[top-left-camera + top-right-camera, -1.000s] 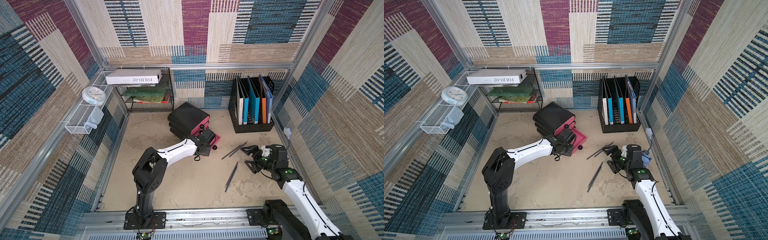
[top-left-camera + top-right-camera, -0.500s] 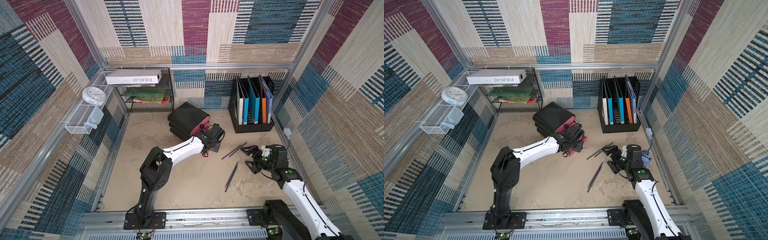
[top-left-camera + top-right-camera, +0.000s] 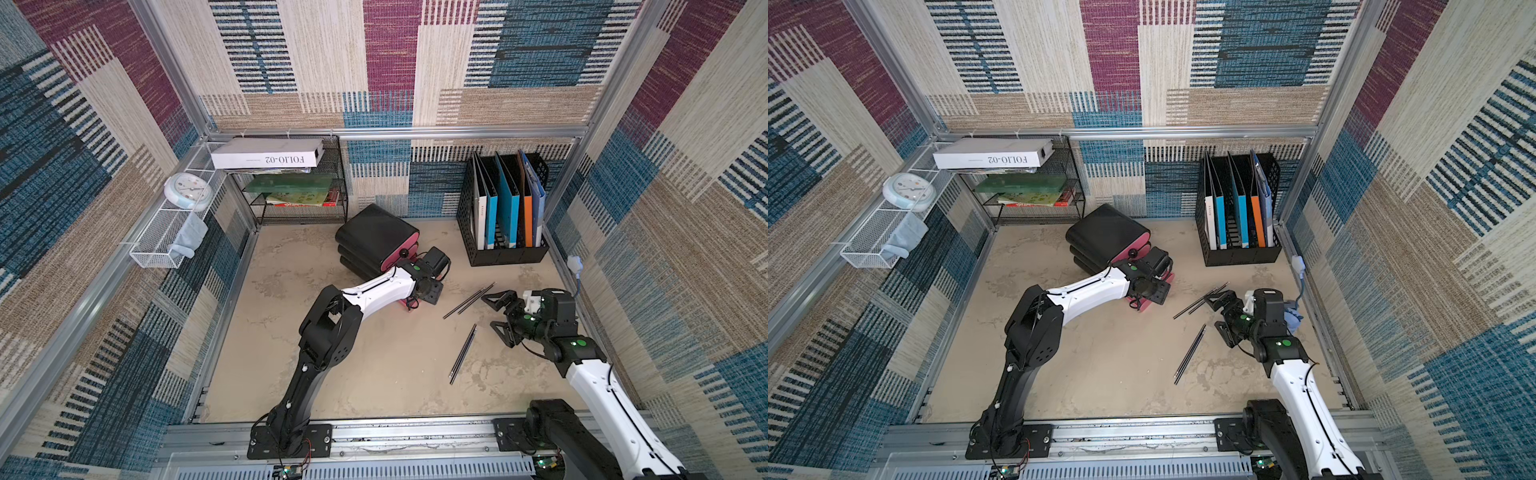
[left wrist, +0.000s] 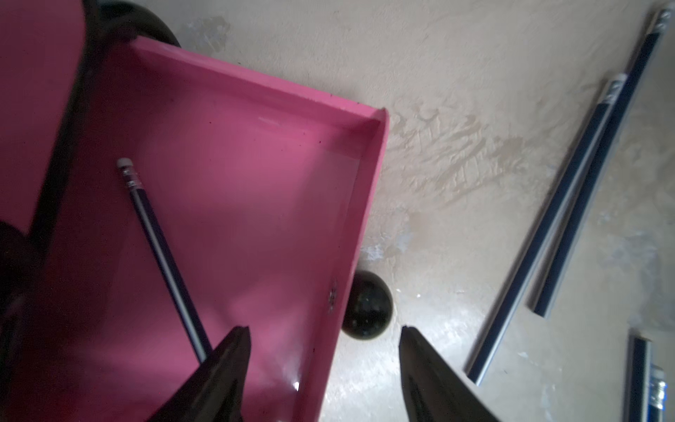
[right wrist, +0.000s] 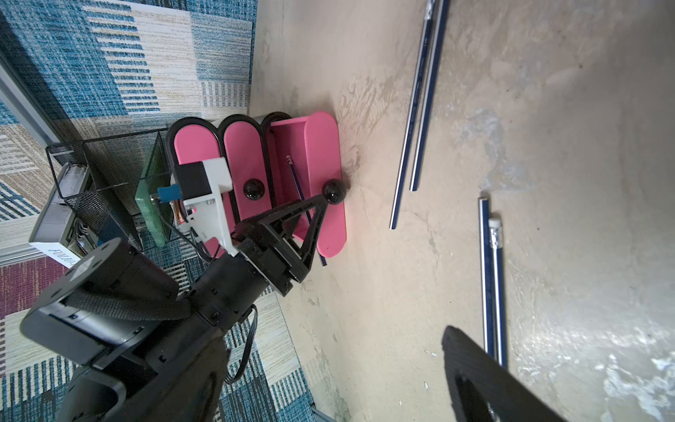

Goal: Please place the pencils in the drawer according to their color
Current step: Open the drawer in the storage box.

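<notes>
- Your left gripper (image 4: 323, 330) hangs over the pulled-out bottom drawer (image 4: 370, 190) of the black unit (image 3: 374, 232). Its jaws stand apart and hold nothing.
- One navy pencil (image 4: 160, 248) lies on the pink floor of that drawer, eraser end toward the unit. Its other end is hidden behind a left finger (image 4: 226, 365), so you cannot tell whether the two touch.
- The black knob (image 4: 367, 307) on the drawer front shows close to the gap between the left jaws.
- The two drawers above it (image 5: 243, 153) are shut.
- Your right gripper (image 3: 496, 316) hovers well above the table (image 3: 374, 374) near the right wall. Its jaws are spread wide and empty.
- The far pair (image 3: 469, 300), two navy pencils side by side, lies on the table between the drawer and the right gripper. Seen from above, one end of it is just beside that gripper's far finger.
- The near pair (image 3: 463, 353), also navy and side by side, lies on the table closer to the arm bases, near the right gripper.
</notes>
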`<state>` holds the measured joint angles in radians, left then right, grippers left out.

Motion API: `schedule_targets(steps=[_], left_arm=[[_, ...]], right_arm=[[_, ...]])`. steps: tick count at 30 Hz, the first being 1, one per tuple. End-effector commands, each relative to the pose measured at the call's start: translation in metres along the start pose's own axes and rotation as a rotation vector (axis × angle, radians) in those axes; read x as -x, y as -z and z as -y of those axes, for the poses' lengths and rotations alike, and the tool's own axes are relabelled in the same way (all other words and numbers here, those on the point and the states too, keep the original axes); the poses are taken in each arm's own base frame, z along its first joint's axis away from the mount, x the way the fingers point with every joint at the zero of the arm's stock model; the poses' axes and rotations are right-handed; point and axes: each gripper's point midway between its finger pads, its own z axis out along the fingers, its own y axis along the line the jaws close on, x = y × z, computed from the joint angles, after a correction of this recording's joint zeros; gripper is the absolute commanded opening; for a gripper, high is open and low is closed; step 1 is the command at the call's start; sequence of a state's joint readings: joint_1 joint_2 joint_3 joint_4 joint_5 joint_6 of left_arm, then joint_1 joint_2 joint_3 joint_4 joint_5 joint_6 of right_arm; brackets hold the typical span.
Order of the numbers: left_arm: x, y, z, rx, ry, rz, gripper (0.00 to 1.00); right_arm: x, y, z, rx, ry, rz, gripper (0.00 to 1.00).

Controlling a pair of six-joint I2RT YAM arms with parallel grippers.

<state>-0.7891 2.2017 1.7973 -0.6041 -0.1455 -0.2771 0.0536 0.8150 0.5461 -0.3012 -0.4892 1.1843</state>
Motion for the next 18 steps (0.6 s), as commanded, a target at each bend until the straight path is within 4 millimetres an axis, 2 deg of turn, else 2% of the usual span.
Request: schedule_targets(steps=[1, 18], left_arm=[[-0.010, -0.001, 0.011, -0.069, -0.013, -0.037, 0.69], [-0.039, 0.020, 0.053, -0.249, -0.020, -0.061, 0.67]], right_arm=[[0.002, 0.002, -0.004, 0.004, 0.020, 0.012, 0.95], [0.001, 0.002, -0.001, 0.004, 0.014, 0.012, 0.95]])
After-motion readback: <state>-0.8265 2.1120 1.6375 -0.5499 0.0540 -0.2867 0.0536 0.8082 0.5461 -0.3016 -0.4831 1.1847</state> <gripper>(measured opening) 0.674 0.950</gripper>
